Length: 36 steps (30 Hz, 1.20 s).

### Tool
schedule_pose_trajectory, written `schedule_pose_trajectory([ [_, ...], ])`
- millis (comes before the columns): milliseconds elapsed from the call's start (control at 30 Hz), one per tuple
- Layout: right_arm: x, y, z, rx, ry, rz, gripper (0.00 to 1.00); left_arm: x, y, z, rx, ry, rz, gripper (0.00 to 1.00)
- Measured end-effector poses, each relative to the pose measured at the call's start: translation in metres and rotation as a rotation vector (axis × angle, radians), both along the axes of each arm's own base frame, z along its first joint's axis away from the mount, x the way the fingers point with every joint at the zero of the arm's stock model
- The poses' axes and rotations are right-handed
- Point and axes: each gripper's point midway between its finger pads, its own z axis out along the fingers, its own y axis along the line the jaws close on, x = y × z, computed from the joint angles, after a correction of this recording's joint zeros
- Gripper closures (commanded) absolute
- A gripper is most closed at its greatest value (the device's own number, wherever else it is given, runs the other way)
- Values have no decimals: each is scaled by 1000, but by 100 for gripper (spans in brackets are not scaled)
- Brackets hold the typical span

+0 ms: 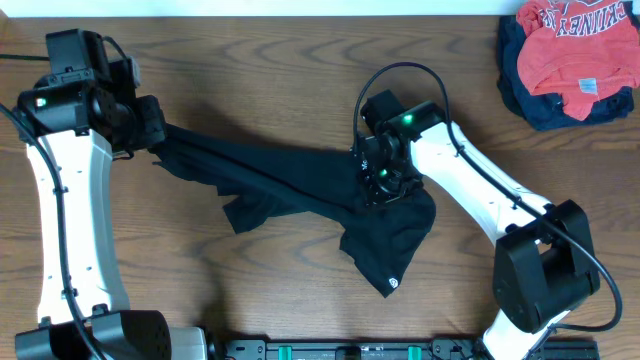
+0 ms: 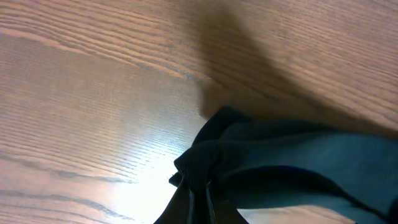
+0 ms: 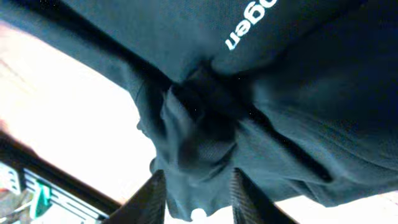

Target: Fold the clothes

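Fingers in two pairs, one per arm: left fingers (image 1: 152,128) and right fingers (image 3: 152,198). Arms likewise two, left arm (image 1: 70,220) and right arm (image 1: 480,190), with white shells and black joints.

Garments, three in all. One black, the clothes (image 1: 290,175), in soft matte knit, strung as a twisted rope from the left fingers across to the right fingers, then spilling below the right fingers in a loose, pointed flap. Bears one small round white logo (image 1: 392,284) near that flap's tip and one line of white lettering (image 3: 249,25) just beyond the right fingertips. One red shirt (image 1: 570,50) with white lettering, crumpled on top of one navy blue garment (image 1: 525,95), heaped well apart from the right fingers, off toward the far right corner.

Left fingers closed on a ribbed-looking edge of the clothes, fabric taut away from them. Right fingers parted, two dark pads with a wad of black fabric bunched in the gap and just past the tips, not squeezed flat.

Worktop (image 1: 260,60), one: brown wood grain, smooth, with a glossy sheen beside the left fingers.
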Motion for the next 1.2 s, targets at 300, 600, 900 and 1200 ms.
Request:
schedule_pose_trajectory([
  [300,25,-1,25,-7,-85,-21,43,0,0,0,1,-2,0,94],
  [600,38,-18,22,-94,-131,-89,43,0,0,0,1,-2,0,94],
  [900,-4,6,-3,-74,-23,-45,46,0,0,0,1,-2,0,94],
  [1200,-2,32,-11,-74,-91,-121,46,0,0,0,1,-2,0,94],
])
